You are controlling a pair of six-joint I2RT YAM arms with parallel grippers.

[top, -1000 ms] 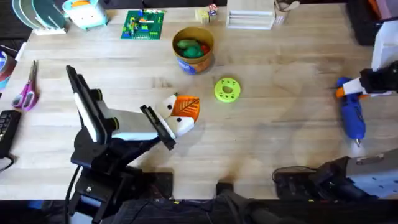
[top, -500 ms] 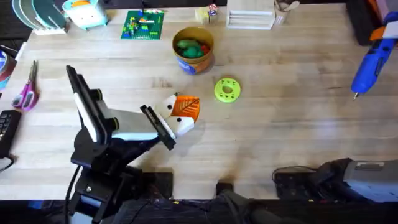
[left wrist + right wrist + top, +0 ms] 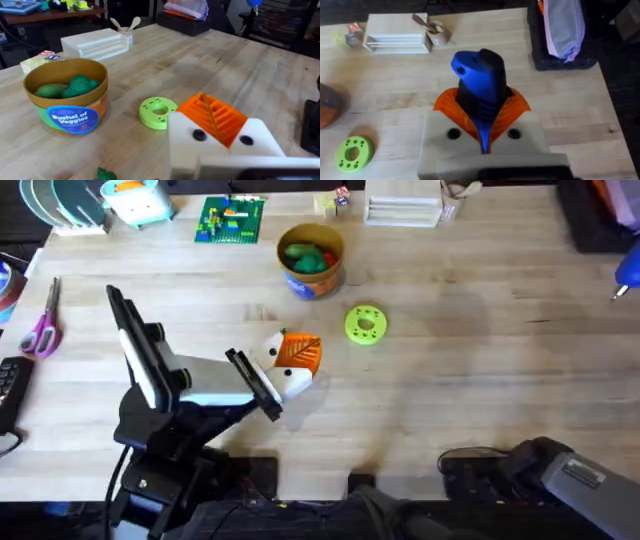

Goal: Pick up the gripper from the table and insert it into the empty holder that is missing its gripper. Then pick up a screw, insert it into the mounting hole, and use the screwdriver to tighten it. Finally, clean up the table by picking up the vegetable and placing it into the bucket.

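Right end effector (image 3: 484,131) is clamped on the screwdriver (image 3: 481,85), its orange pads pinching the blue handle on both sides, the tool held up off the counter (image 3: 570,125); in the overhead view just a blue sliver of it (image 3: 627,276) pokes in at the far right edge. Left end effector (image 3: 292,360) rests low over the counter with its orange pads drawn together on nothing that I can make out, the lime-green disc (image 3: 365,324) just beyond it and the bucket (image 3: 311,259) farther off past that. Green shapes sit inside the bucket (a toy vegetable or two, by the look), and a scrap of dark green (image 3: 106,175) lies on the counter near the left end effector, cut off by the view's edge. My read is that the screw-tightening step is in hand, so the next move calls for carrying the tip to the mounting hole. Neither a screw nor the hole can be made out.
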